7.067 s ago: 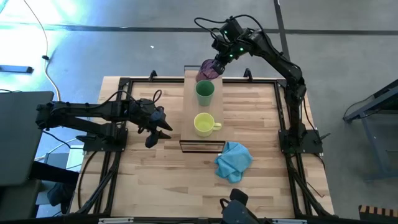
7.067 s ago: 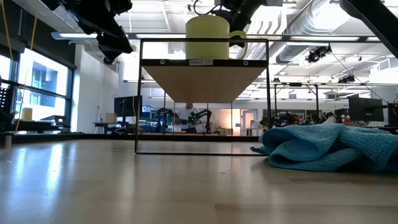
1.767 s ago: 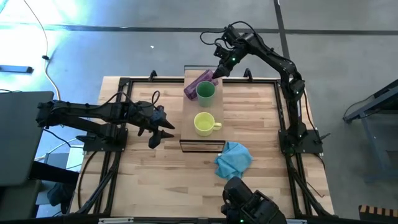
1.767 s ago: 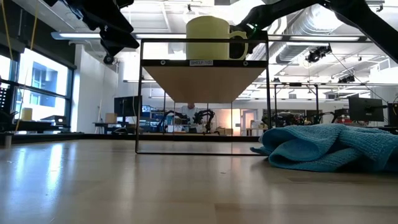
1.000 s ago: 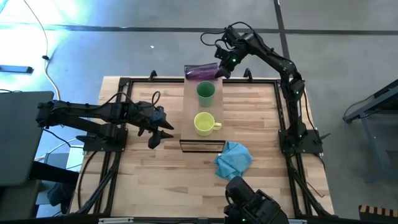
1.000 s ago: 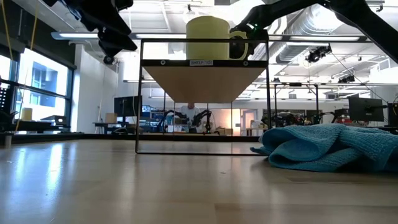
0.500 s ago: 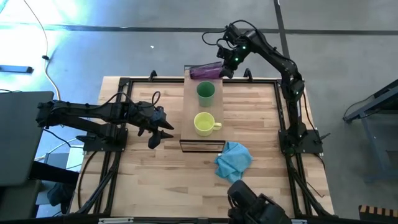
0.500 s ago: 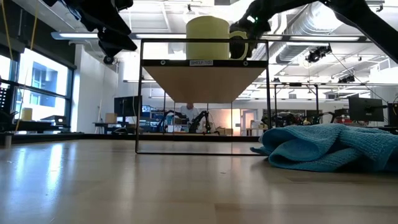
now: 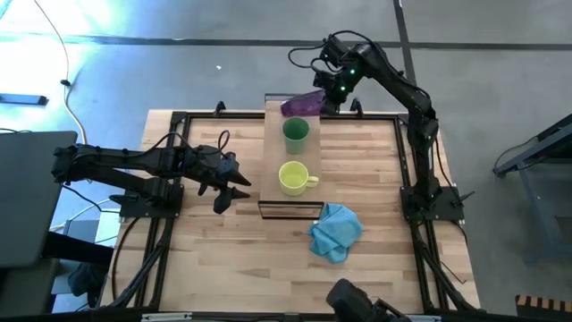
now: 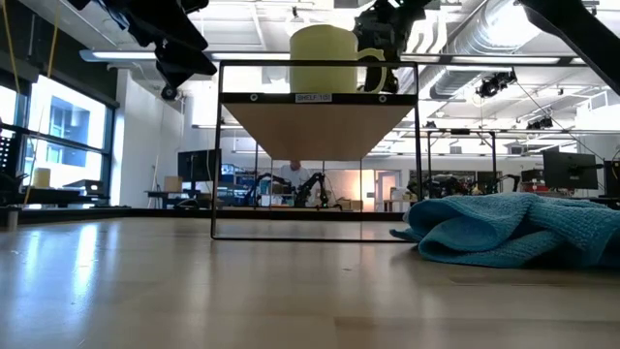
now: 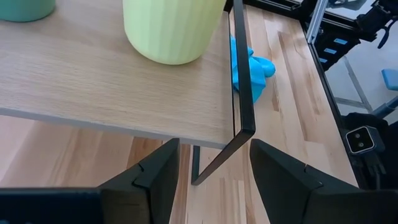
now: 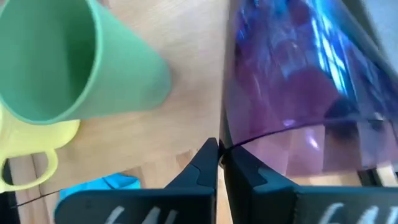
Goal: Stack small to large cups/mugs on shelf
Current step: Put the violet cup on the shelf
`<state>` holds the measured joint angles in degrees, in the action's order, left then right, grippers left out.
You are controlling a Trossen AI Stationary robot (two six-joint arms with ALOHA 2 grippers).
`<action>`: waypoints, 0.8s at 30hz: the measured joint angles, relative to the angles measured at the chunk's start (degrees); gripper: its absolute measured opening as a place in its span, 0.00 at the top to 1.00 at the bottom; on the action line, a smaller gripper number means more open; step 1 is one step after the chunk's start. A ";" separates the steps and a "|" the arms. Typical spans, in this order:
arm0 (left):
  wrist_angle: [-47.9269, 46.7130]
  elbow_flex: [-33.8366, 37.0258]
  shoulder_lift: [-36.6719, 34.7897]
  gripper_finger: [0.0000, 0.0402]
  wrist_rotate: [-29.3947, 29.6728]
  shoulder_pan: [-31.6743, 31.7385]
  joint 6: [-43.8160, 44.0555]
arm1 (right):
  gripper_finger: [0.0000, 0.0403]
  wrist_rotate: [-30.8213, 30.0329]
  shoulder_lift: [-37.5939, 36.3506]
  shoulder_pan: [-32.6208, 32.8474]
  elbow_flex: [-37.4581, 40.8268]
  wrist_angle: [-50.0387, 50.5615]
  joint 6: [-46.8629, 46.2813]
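1. Purple tumbler point(image 9: 302, 104), translucent, is held tilted over the far end of the shelf point(image 9: 274, 170). It is pinched at its rim by the right gripper point(image 9: 323, 97), whose fingers are closed on the thin wall; such a rim hold would let the tumbler be turned upright before it is set down.
2. Green cup point(image 9: 295, 131) and yellow mug point(image 9: 293, 178) are shown upright in a line along the shelf, the mug nearer and its handle pointing right. With the tumbler at the far end, the row is judged to run from small to large, with only the last piece unplaced.
3. Left gripper point(image 9: 231, 186) is shown left of the shelf, its fingers spread and nothing held; it is judged to be waiting clear of the row.
4. Blue cloth point(image 9: 335, 230) lies on the tabletop point(image 9: 206, 259), near and right of the shelf, apart from the cups.
5. Rim grip is resolved only in the right wrist view: fingertips point(image 12: 214, 158) closed on the tumbler's edge point(image 12: 292, 134), the green cup point(image 12: 74, 68) just beside.
6. Raised height of the shelf on its dark frame point(image 10: 315, 66) is disclosed only by the low view, where the mug point(image 10: 325, 58) hides the cup and tumbler behind it.
7. Mug's base point(image 11: 171, 28), resting flat by the shelf's near end, is given by the left wrist view.
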<state>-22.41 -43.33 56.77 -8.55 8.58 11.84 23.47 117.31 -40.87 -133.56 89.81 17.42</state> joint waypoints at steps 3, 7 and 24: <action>0.00 0.00 0.00 0.54 0.01 0.00 0.00 | 1.00 -1.28 -0.01 1.13 -1.06 0.30 -0.60; 0.00 0.00 0.00 0.54 0.01 0.00 -0.80 | 1.00 -3.58 -0.50 2.53 -1.42 0.28 -0.64; 0.20 0.00 0.00 0.54 0.01 0.00 -1.05 | 1.00 -10.20 -6.53 6.43 -1.42 0.21 -3.42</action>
<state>-22.21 -43.33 56.77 -8.54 8.58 10.79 13.27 110.78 -34.44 -134.98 90.02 13.99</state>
